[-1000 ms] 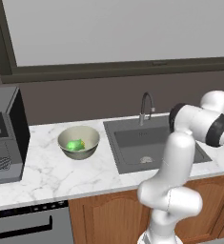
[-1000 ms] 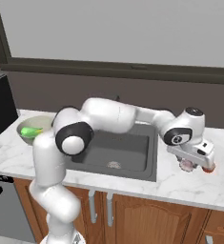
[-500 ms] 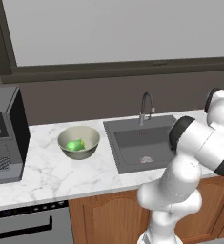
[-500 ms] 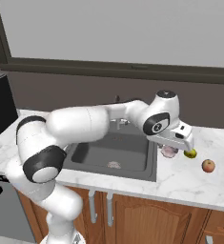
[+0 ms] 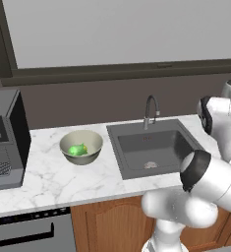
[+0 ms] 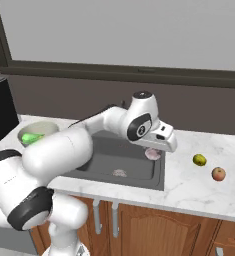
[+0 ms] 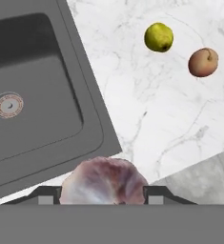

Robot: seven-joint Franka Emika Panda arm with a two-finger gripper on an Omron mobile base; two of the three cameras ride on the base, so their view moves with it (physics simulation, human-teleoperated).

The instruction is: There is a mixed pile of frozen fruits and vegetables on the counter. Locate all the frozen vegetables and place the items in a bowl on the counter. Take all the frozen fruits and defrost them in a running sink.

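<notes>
Hand view showed the fingers (image 7: 104,200) closed on a pale pinkish-white vegetable (image 7: 104,183), held above the right rim of the sink (image 7: 42,109). Beyond it on the marble bench (image 7: 147,109) lay a yellow-green fruit (image 7: 158,36) and a red fruit (image 7: 202,62), close together but apart. Right base view placed the held vegetable (image 6: 152,153) over the sink's right edge, both fruits to its right. Farther left, the bowl (image 5: 81,146) held a bright green vegetable (image 5: 77,150), near a dark appliance (image 5: 4,138).
</notes>
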